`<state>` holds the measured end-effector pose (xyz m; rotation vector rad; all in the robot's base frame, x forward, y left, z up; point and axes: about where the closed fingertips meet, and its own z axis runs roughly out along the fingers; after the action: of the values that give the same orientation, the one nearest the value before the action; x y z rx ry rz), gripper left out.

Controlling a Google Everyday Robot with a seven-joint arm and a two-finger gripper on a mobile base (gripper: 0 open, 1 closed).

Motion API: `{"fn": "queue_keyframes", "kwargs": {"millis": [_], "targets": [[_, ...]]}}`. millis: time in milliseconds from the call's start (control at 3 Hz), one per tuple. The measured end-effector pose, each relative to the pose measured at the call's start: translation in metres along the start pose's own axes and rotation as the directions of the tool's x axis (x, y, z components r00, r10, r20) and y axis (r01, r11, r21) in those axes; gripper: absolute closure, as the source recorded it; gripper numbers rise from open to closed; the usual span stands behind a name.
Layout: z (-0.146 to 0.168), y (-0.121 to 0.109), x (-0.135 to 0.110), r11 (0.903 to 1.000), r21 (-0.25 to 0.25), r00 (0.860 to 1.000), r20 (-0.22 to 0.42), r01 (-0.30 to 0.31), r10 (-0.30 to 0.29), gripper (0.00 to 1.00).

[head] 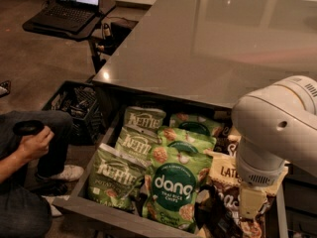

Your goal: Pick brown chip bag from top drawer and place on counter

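Note:
The top drawer (111,216) is pulled out under the counter (208,48) and is full of snack bags. The brown chip bag (224,178), with a cream band reading "LATE", lies at the drawer's right side, partly hidden by my arm. My gripper (249,208) hangs at the end of the big white arm and reaches down into the drawer's right front corner, right over the brown chip bag. The arm hides most of the bag's right half.
Green Kettle bags (132,144) and green dang bags (173,187) fill the left and middle of the drawer. A seated person's hand (33,144) holds a black object at the left. A black crate (74,100) and a laptop stand (69,15) are behind.

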<state>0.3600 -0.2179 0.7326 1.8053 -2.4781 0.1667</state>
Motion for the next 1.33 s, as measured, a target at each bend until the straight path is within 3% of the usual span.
{"fn": "queue_keyframes", "kwargs": {"millis": [1000, 1333], "targets": [[0.000, 0.001, 0.000, 1.0000, -0.001, 1.000, -0.001, 0.001, -0.001, 0.94], [-0.015, -0.003, 0.007, 0.9988, 0.014, 0.999, 0.027, -0.047, 0.047, 1.00]]}}
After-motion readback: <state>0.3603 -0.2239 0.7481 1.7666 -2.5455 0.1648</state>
